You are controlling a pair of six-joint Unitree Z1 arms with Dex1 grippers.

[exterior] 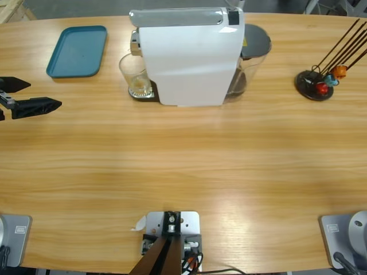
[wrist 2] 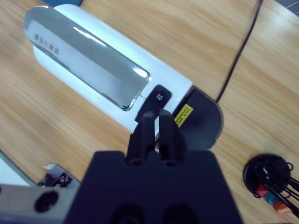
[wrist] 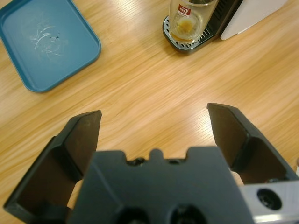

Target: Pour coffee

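Left gripper at the table's left edge, black jaws spread wide, nothing between them, well above bare wood. Flat teal plastic tray lies behind it, near the far edge. Clear glass tumbler stands on the drip grate against the left side of the white box-shaped coffee machine; a little coffee sits in its bottom. Right gripper above the machine's top, jaws closed together, empty. Black round capsule stand at far right.

Glossy white plastic coffee machine, wooden table
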